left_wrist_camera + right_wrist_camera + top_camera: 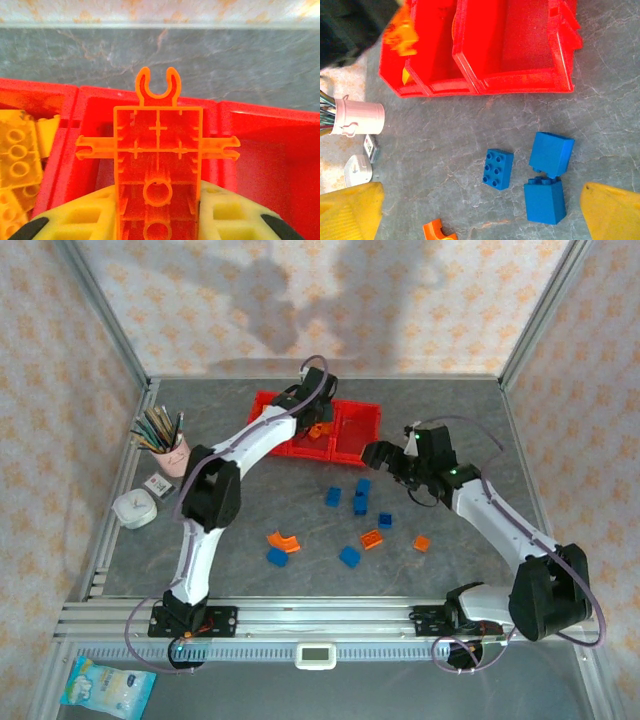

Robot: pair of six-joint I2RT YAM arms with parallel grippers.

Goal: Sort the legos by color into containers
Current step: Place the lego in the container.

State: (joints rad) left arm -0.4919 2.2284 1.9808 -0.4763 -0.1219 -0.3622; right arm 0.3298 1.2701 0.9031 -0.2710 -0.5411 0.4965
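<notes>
Left gripper (159, 220) lets go of an orange brick (158, 145) above the middle bin (100, 100); right gripper (482, 215) gapes wide, empty, near blue bricks (498, 169).

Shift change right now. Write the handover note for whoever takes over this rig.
Left gripper: letting go of an orange brick above the middle container.
Right gripper: open, holding nothing, above the blue bricks.
Done: yellow bricks lie in the left container.
Left: drop the held brick, then sort about six blue bricks and three orange bricks lying on the table.
</notes>
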